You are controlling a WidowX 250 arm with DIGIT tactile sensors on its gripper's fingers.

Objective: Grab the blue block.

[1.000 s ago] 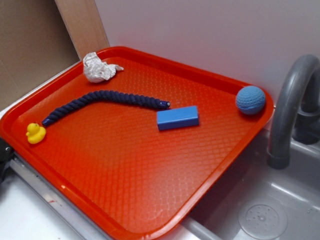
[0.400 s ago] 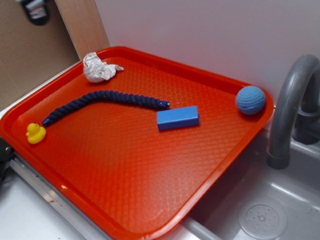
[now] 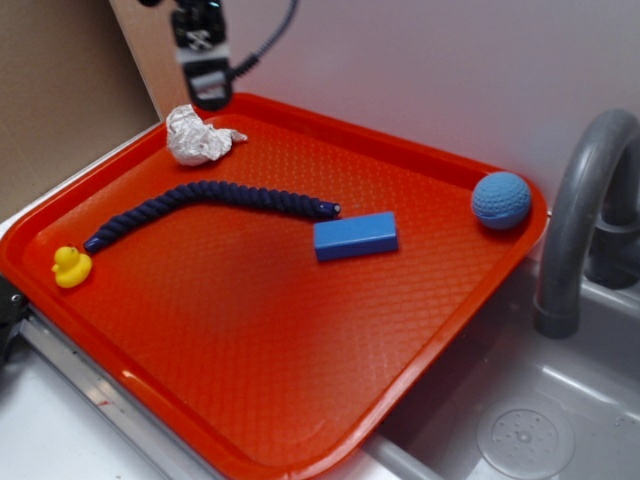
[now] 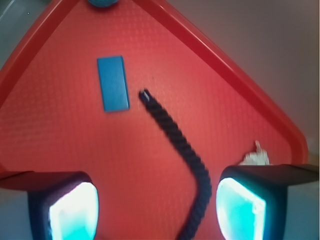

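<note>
While the gripper (image 3: 208,95) hangs above the far left corner of the red tray (image 3: 300,400), over the crumpled paper (image 3: 197,136), its jaws stand wide and hold nothing. Well apart from it, the blue block (image 3: 355,236) lies flat mid-tray, just beside the tip of the navy rope (image 3: 215,196).

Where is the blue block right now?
Exterior view: the blue block lies flat mid-tray, right of the rope's tip, left of the ball.

Black end effector (image 4: 156,207) with glowing cyan pads (image 4: 75,210).
</note>
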